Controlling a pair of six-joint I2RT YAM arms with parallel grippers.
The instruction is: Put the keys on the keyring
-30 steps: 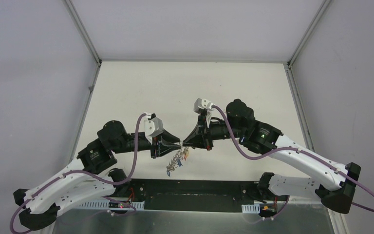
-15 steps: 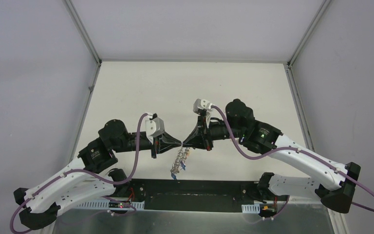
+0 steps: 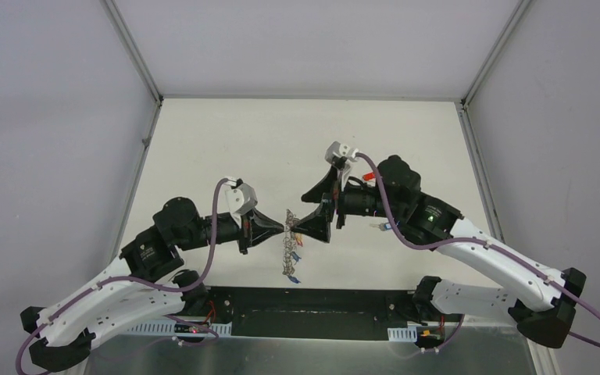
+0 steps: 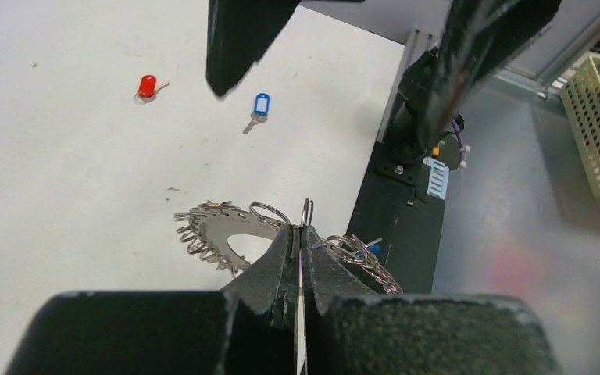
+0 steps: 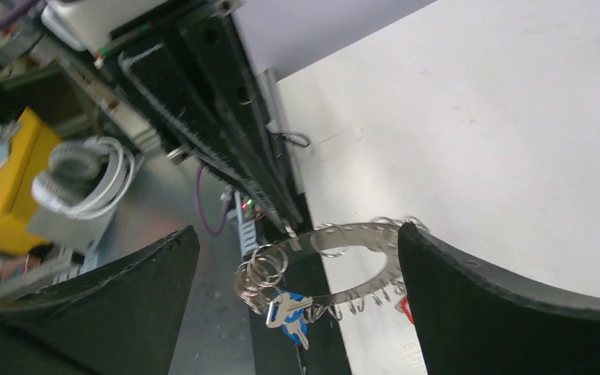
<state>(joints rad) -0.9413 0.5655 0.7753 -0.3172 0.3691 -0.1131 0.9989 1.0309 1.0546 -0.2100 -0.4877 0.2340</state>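
The keyring [image 4: 217,228], a flat grey ring with several wire loops round its rim, hangs above the table's near edge. My left gripper [image 4: 301,231] is shut on one of its upright wire loops. In the top view the keyring [image 3: 290,251] dangles below the left gripper [image 3: 283,229]. My right gripper [image 3: 302,211] stands open around the ring without touching it. In the right wrist view the keyring [image 5: 357,237] sits between the right gripper's [image 5: 297,231] spread fingers, with a blue-tagged key [image 5: 291,312] hanging from it. Two loose keys lie on the table: a red-tagged key [image 4: 148,86] and a blue-tagged key [image 4: 259,105].
The black base rail [image 3: 312,311] and a metal shelf run along the near edge under the ring. A yellow mesh basket [image 4: 598,117] sits off the table to the side. A yellow box [image 5: 0,203] and white cables [image 5: 86,176] lie beyond the edge.
My right gripper has opened and let go of the keyring, and its wrist has turned. The left gripper closed on a ring loop and now carries the ring alone.
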